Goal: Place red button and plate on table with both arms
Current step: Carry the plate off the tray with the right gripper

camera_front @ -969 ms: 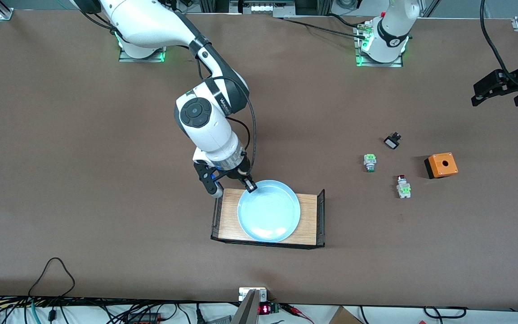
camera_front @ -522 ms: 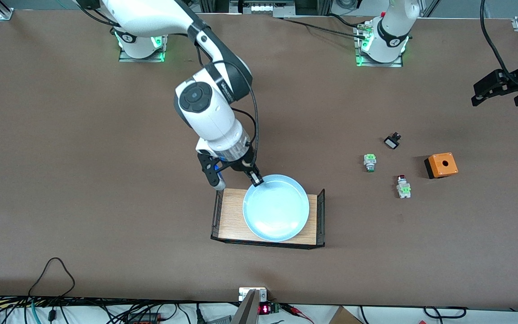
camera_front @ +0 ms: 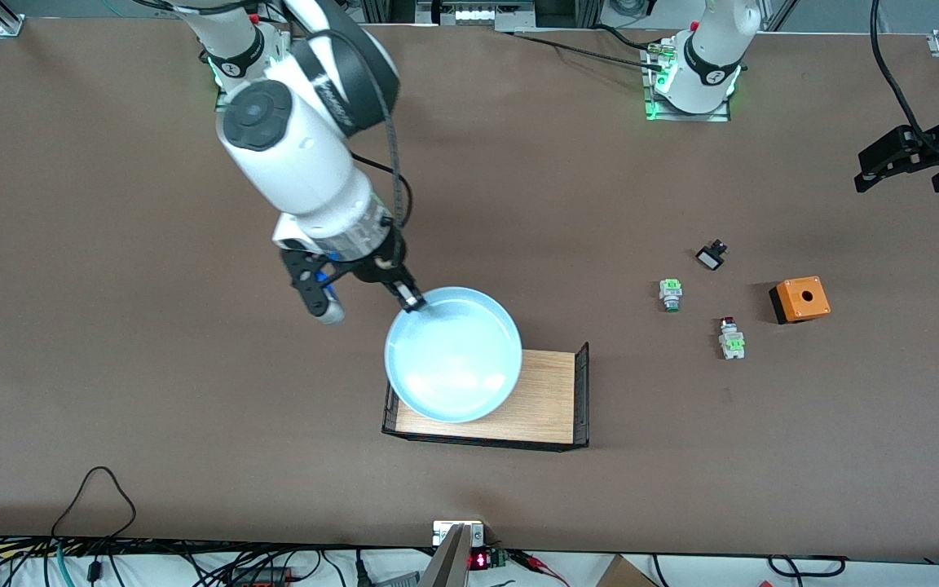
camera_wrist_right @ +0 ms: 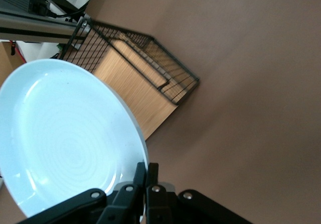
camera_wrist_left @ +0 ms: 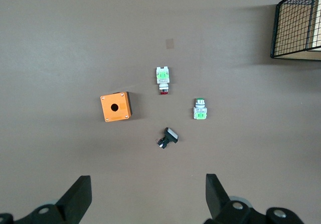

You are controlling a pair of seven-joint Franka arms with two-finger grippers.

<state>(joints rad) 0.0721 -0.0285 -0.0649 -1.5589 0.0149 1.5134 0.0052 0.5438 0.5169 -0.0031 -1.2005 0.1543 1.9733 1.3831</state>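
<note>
The plate (camera_front: 453, 355) is held by its rim in the clenched fingers of the right gripper (camera_front: 411, 300), raised over the wooden tray (camera_front: 547, 395) toward the right arm's end. The step in hand is judged to be the plate's transfer to the desk (camera_front: 152, 326); bare desk clear of the tray is called for next. The left gripper (camera_front: 901, 167), fingers released, waits above the red button (camera_front: 731, 337), which lies untouched near the orange box (camera_front: 800, 299).
</note>
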